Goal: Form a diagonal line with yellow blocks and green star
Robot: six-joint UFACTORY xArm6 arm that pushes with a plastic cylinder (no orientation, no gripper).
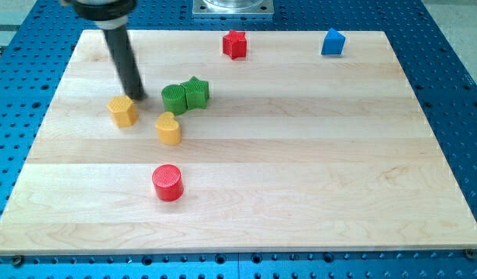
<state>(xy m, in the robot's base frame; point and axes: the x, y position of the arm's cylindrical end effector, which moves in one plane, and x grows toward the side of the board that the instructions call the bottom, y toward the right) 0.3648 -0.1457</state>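
Observation:
My tip (135,96) stands on the wooden board at the upper left, just above and right of a yellow block (122,111), close to it or touching. A second yellow block, heart-shaped (167,128), lies to the lower right of the first. The green star (196,91) sits right of my tip, touching a green round block (174,98) on its left side. The two yellow blocks and the green pair form a loose cluster.
A red cylinder (167,183) stands below the cluster. A red star (234,44) and a blue block (333,42) sit near the board's top edge. The wooden board (300,170) lies on a blue perforated table.

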